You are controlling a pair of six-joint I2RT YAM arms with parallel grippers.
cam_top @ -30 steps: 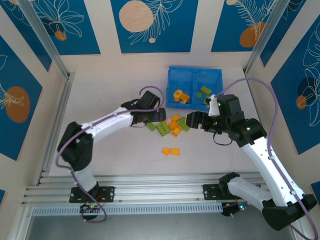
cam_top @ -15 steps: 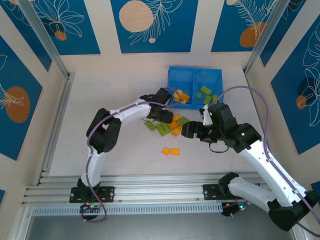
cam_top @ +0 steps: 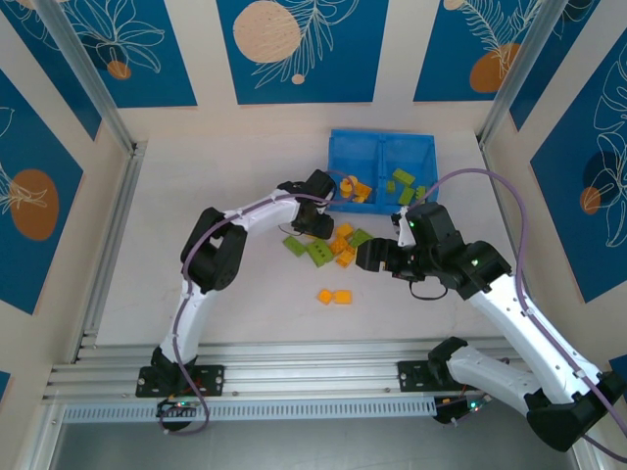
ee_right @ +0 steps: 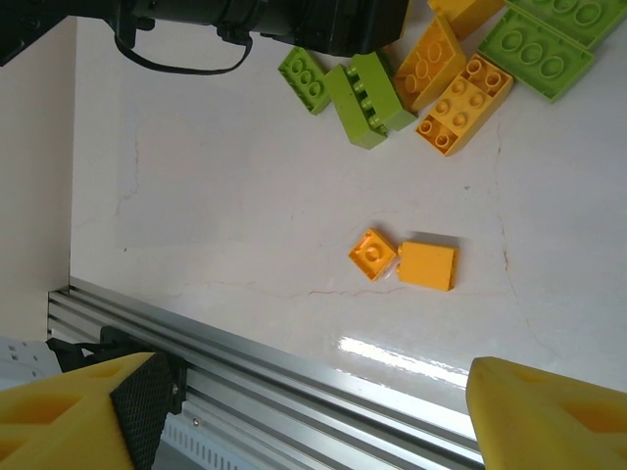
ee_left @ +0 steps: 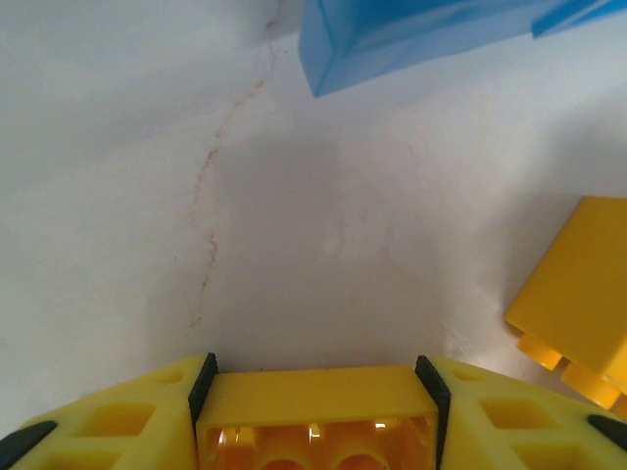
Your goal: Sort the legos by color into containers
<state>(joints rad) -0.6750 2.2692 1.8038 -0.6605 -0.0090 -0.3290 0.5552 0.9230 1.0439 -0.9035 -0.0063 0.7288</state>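
In the left wrist view my left gripper (ee_left: 318,387) is shut on an orange-yellow lego (ee_left: 315,421), held between both black pads just above the white table. From above, that gripper (cam_top: 321,225) is at the left edge of the loose pile of legos (cam_top: 338,247), just below the blue tray of containers (cam_top: 382,147). Orange-yellow bricks (cam_top: 355,188) lie in the left compartment, lime green ones (cam_top: 403,180) in the right. My right gripper (cam_top: 366,257) is at the pile's right side and stands open and empty (ee_right: 304,411).
Two orange-yellow bricks (ee_right: 427,264) lie apart from the pile, toward the front. Green bricks (ee_right: 370,98) and orange ones (ee_right: 465,103) lie beside the left arm's black wrist (ee_right: 294,20). An aluminium rail (ee_right: 294,362) runs along the near edge. The tray's corner (ee_left: 411,34) is close ahead.
The left arm swung right to the pile and its jaws closed onto an orange-yellow brick. The right arm came down to the left earlier and has since held still.
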